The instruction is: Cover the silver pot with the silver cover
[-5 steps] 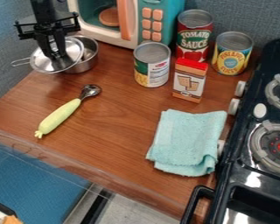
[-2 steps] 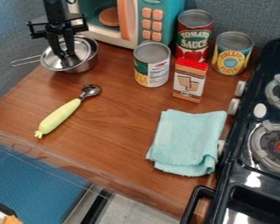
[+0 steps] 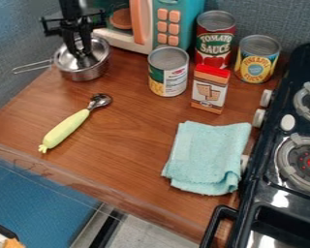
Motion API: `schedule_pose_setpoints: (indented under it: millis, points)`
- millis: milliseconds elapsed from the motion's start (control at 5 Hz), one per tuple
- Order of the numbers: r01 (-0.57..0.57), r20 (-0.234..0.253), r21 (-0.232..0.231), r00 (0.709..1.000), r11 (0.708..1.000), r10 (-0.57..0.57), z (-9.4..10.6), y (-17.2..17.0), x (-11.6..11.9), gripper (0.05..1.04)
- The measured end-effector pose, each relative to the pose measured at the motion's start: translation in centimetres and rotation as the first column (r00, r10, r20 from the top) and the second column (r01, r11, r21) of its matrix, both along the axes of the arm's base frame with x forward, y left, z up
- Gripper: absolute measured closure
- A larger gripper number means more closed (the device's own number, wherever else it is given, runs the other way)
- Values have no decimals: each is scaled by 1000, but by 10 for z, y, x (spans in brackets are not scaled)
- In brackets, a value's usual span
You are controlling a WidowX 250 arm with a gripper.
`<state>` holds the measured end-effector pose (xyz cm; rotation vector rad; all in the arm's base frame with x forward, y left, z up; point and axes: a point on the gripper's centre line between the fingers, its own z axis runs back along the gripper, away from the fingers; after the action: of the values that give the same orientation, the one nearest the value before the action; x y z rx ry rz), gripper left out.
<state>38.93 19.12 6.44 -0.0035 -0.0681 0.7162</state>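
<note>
The gripper (image 3: 81, 53) has its fingers nearly together, pinching what seems to be the knob of the silver cover (image 3: 66, 60). Directly below them, at the counter's (image 3: 131, 114) 10 o'clock corner, stands the silver pot (image 3: 86, 74), upright, its wall showing from under the cover toward 6 o'clock. Its handle (image 3: 34, 67) points between 8 and 9 o'clock, setting its long axis; lowering and letting go likely remain.
</note>
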Motion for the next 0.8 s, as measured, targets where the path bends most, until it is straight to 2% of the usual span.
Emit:
schedule_pose_setpoints:
  millis: [200, 800]
  points:
    - [1, -3, -11, 1000, 1000, -1, -3, -5, 9, 811]
    - [5, -6, 2, 1000, 1000, -5, -7, -3, 23, 811]
